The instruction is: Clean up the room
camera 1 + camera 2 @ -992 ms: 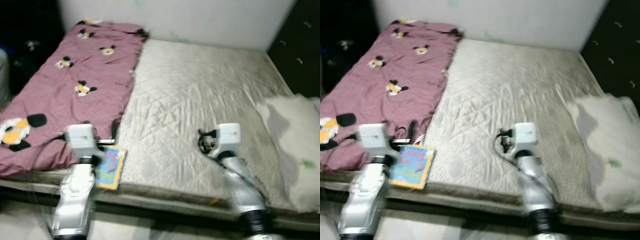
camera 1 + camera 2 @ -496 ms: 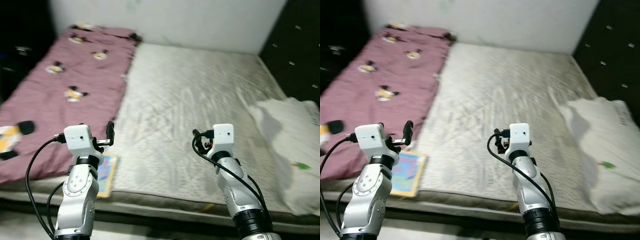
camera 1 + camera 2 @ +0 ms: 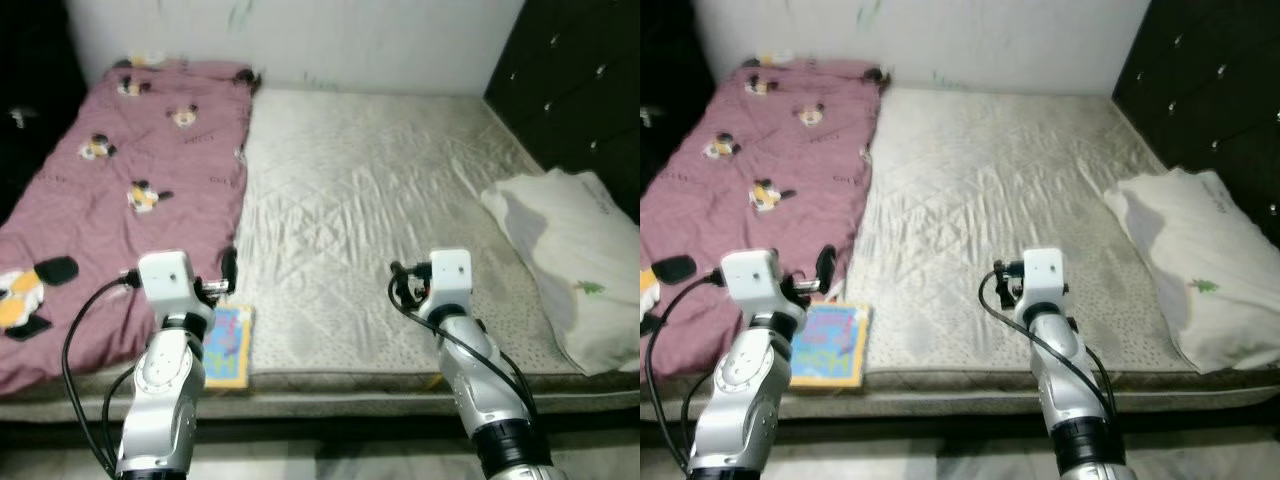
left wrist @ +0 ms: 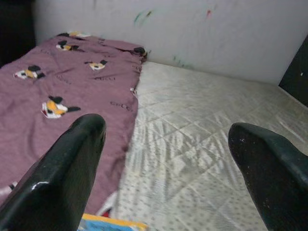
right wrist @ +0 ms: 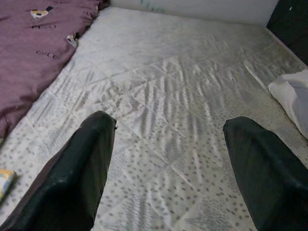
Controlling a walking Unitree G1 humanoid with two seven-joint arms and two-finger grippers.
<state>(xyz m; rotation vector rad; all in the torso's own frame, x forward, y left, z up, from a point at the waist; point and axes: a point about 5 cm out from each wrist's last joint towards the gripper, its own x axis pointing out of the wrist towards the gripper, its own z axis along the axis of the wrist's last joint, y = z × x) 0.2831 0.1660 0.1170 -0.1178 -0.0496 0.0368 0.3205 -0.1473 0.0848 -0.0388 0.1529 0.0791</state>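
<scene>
A colourful picture book [image 3: 228, 345] lies at the front edge of the bare quilted mattress [image 3: 370, 200], beside a pink blanket with cartoon mouse prints [image 3: 110, 190] that covers the bed's left side. A white pillow [image 3: 570, 260] rests at the right edge. My left gripper [image 4: 168, 159] is open and held high above the book, whose corner [image 4: 110, 224] shows below the fingers. My right gripper [image 5: 166, 163] is open too, hovering empty over the mattress's front middle. Both silver arms reach out from the bed's front.
A white wall [image 3: 300, 40] runs behind the bed. A dark padded headboard with small buttons [image 3: 580, 80] stands at the right. The bed's front edge [image 3: 340, 395] is close below my arms, and the area left of the bed is dark.
The whole picture has shifted and sharpened, so the camera has moved. Both arms keep much the same raised pose, and the book lies in the same spot on the bed.
</scene>
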